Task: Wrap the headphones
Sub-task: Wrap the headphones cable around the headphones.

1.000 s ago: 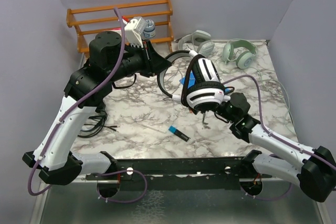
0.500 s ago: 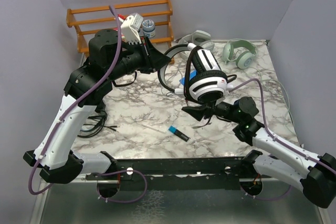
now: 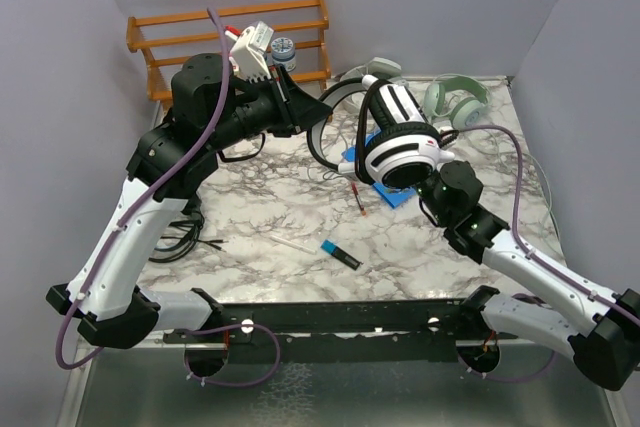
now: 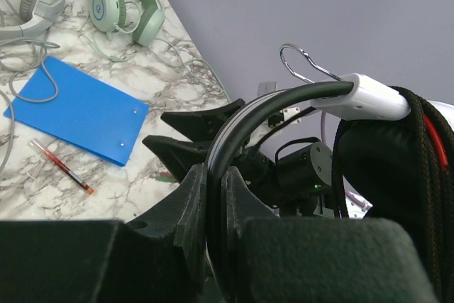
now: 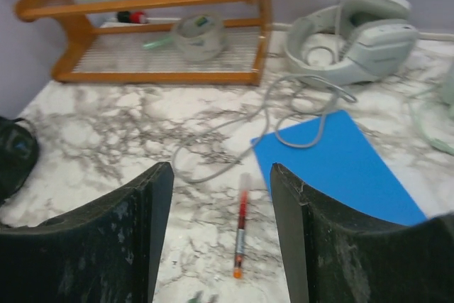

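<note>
The white-and-black headphones [image 3: 400, 142] hang in the air above the table's middle. My left gripper [image 3: 300, 112] is shut on their black headband [image 4: 237, 129], which runs between the jaws in the left wrist view. A black braided cord [image 4: 425, 182] lies wound round the ear cups [image 4: 383, 168]. My right gripper [image 5: 221, 225] is open and holds nothing. It sits low beneath the ear cups, mostly hidden by them from above, with its wrist [image 3: 452, 189] showing. Its dark fingers [image 4: 202, 120] appear behind the headband in the left wrist view.
A red pen [image 5: 241, 228] and a blue sheet [image 5: 340, 168] lie on the marble table [image 3: 270, 217] under the right gripper. Grey-white headphones [image 3: 375, 75] and pale green headphones [image 3: 455, 102] rest at the back. A wooden rack [image 3: 230, 37] stands back left. A marker [image 3: 340, 254] and black cables [image 3: 180, 237] lie nearer.
My right gripper has moved from the near side of the ear cups back and right, ending beneath them. The left gripper and the headphones rose slightly.
</note>
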### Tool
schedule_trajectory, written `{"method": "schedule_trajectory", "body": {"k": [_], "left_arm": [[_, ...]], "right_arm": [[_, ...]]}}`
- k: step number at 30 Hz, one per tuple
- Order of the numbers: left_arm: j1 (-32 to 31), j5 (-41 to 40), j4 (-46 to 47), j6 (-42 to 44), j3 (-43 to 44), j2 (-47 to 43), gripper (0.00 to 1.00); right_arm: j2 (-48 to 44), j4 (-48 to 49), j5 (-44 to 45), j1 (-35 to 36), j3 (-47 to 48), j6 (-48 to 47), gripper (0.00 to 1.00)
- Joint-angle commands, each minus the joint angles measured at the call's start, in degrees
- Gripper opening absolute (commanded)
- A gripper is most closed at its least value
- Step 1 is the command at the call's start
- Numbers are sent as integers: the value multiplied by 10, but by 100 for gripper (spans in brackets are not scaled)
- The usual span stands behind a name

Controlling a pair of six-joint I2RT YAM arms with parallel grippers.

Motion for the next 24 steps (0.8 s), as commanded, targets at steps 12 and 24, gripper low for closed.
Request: {"method": "schedule_trajectory", "body": {"k": [12,24], "left_arm": [[-1,36,63,-31,0,-14,0],[-1,-5,63,-24,-5,-4,0]], "right_arm": [[47,-186,197,-25,83,22,93],[-140,-151,76,-26,-18,-15,90]]}}
